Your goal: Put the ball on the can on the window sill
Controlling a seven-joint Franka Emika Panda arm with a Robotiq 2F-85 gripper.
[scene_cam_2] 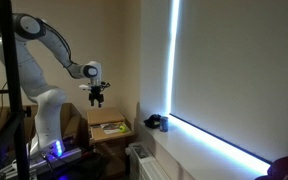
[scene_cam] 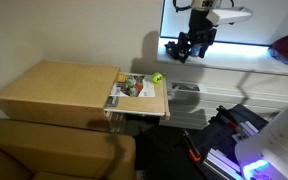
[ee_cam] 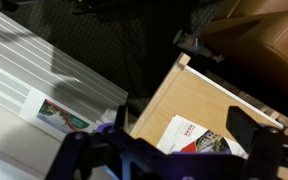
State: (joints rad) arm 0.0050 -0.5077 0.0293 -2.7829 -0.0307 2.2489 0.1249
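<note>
- Nearest the wrist camera, the gripper (ee_cam: 169, 155) stood wide open, its fingers well apart and nothing between them.
- Beneath it lay the tan open drawer holding a magazine (ee_cam: 199, 140), with a ribbed radiator (ee_cam: 44, 75) alongside. The ball fell outside this view.
- In an exterior view, the yellow-green ball (scene_cam: 156, 77) rested in the open drawer just beside the magazine's corner, near the edge facing the window sill (scene_cam_2: 212, 140).
- The gripper hung high above the drawer, well apart from the ball.
- A small dark item, probably the can (scene_cam_2: 163, 123), stood on the window sill.
- Judged step: the approach to the ball, with no grasp yet made.
- The next move called for lowering the gripper so that its jaws straddled the ball, then closing gently, since a round ball near an edge could roll away.
</note>
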